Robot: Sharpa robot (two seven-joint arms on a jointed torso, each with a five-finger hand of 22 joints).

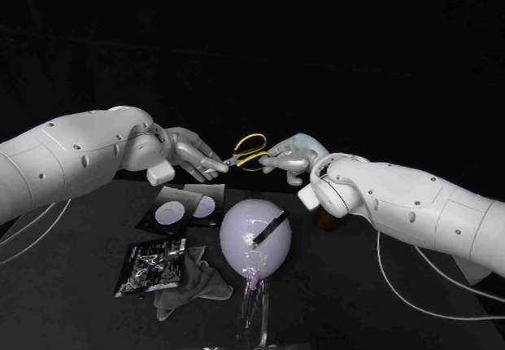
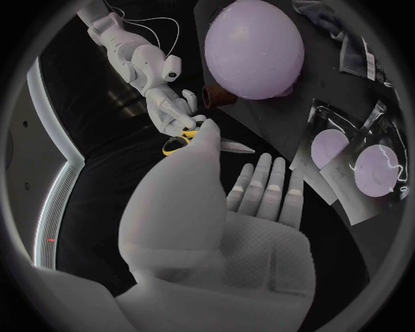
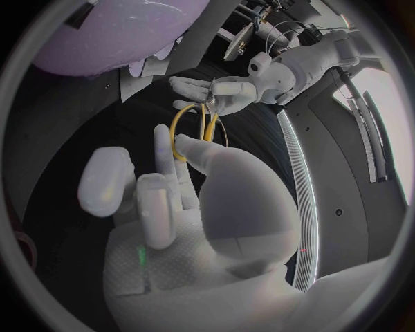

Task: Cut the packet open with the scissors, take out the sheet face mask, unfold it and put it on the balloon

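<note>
The yellow-handled scissors [image 1: 249, 151] hang in the air between my two hands, behind the balloon. My left hand [image 1: 189, 155] is opening around the blade end [image 2: 234, 146], its fingers stretched out flat. My right hand [image 1: 292, 154] holds the yellow handle loops [image 3: 194, 128]. The pale lilac balloon [image 1: 256, 239] stands on a clear plastic stand [image 1: 252, 338] at the table's middle, with a thin dark stripe [image 1: 270, 225] across its top. A dark packet [image 1: 154, 267] lies left of the balloon, and a packet with two pale round shapes [image 1: 185, 209] lies behind it.
A crumpled grey sheet [image 1: 191, 286] lies beside the dark packet, close to the balloon's stand. A small brown object [image 1: 325, 222] sits on the table under my right wrist. White cables hang from both arms to the table's sides.
</note>
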